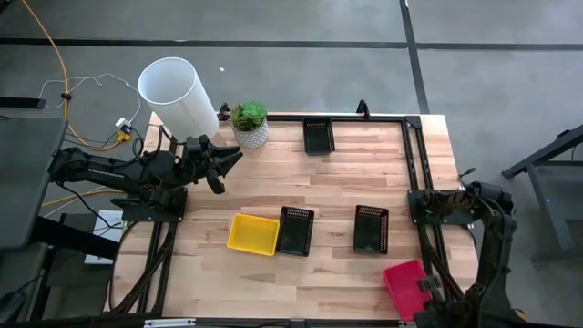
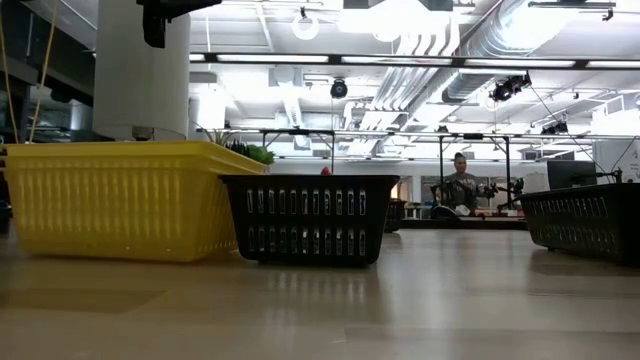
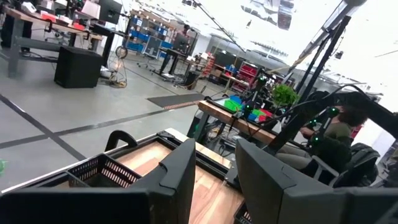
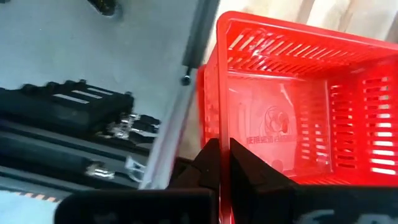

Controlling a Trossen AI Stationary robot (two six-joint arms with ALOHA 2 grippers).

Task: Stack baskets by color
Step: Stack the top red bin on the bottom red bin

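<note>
A red basket (image 1: 404,281) is at the table's near right corner, with my right gripper (image 1: 427,290) shut on it from above. A yellow basket (image 1: 253,233) and a black basket (image 1: 296,230) stand side by side on their bottoms near the middle. A second black basket (image 1: 371,228) stands to their right. A third black basket (image 1: 318,135) is at the far edge. My left gripper (image 1: 228,164) hovers level over the table's left side, open and with nothing between its fingers (image 3: 180,180). My right gripper (image 4: 222,149) pinches one side wall of the red basket at its rim (image 4: 217,124), one finger inside the basket and one outside. The fingers point down from above. The basket sits level, open side up. Whether it rests on the table I cannot tell.
A white pot with a green plant (image 1: 250,125) and a tall white cylinder (image 1: 178,91) stand at the far left, just behind my left gripper. A metal frame rail (image 4: 177,106) runs along the table's right edge beside the red basket. Bare wood lies between the baskets.
</note>
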